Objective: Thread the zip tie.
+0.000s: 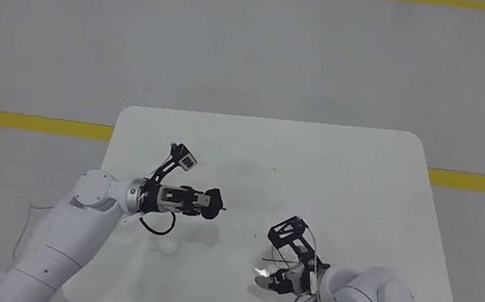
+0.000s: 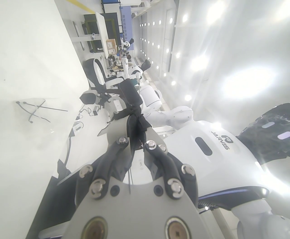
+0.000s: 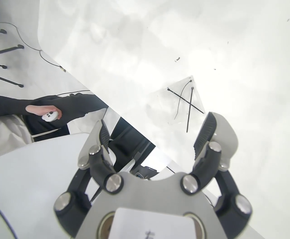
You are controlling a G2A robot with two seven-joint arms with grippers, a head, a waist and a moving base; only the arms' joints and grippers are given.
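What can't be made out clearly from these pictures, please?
1. Left wrist view: the black wrap on the left claw hides most of the held zip tie.
2. Top view: the spare ties on the table are too small to count.

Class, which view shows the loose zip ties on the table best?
Right wrist view: the crossed zip ties lie plainly before the open right gripper. Left wrist view shows them farther off; top view, as faint thin lines.

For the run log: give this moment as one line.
left gripper: jaws shut on zip tie | right gripper: jaws open, empty | loose zip ties: on table
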